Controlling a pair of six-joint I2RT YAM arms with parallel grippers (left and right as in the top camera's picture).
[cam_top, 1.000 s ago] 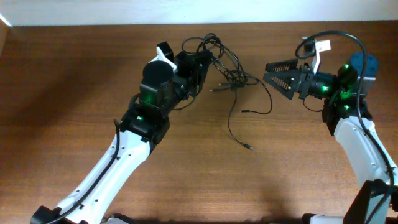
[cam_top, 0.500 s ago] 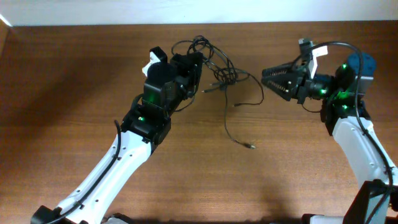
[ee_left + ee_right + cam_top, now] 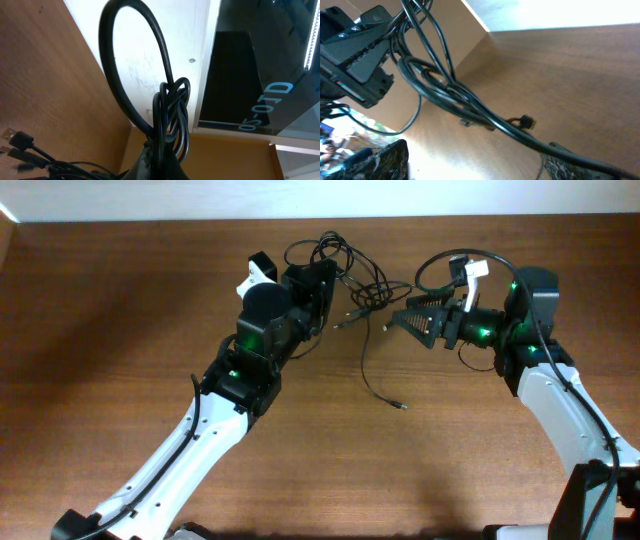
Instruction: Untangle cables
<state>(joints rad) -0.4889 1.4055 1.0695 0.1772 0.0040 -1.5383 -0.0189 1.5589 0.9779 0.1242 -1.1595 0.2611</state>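
Both arms are converging on the cables [image 3: 352,284] at the table's [image 3: 120,330] far side: the left claw [image 3: 322,278] is pinching them tight while the right claw [image 3: 408,320], spread wide, is moving in around loose strands, likely readying a separating pull

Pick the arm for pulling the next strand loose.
Right, probably. The left gripper is shut on the cables, anchoring the tangle; the right gripper is open right at the trailing strands.
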